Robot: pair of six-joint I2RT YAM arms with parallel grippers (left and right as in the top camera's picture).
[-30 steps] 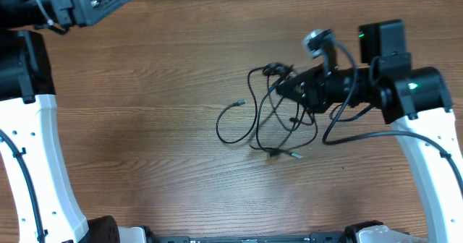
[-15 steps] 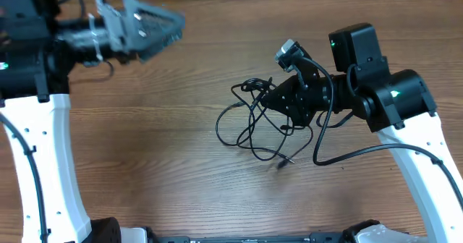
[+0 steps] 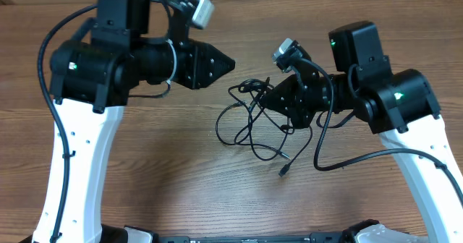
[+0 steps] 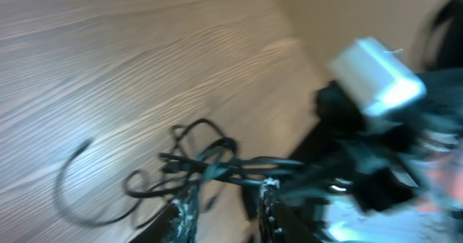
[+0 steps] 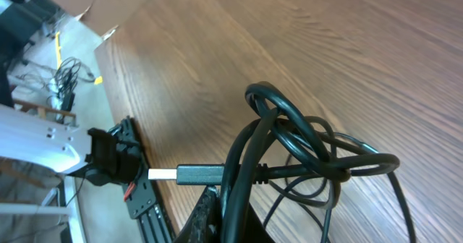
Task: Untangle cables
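**Cable bundle in right gripper; left gripper close by**

The right gripper [image 3: 275,98] is clamped on the cables [image 3: 249,124], a knotted bundle of thin black cords above the middle of the table [image 3: 145,178]. Loose loops hang above the wood to the gripper's left. One plug end [image 3: 283,171] trails off below the bundle in the overhead view. The left gripper [image 3: 227,64] hovers near the bundle without touching it, jaws narrowly apart and empty. The left wrist view is blurred.

Your left arm [image 3: 108,62] extends rightward over the table. Left gripper [image 3: 227,64] points right, its fingers [image 4: 181,212] parted by a narrow gap. Your right arm [image 3: 391,102] reaches leftward. Right gripper [image 3: 269,98] is clamped on the cables [image 5: 242,152]. The two grippers face each other, near but apart.
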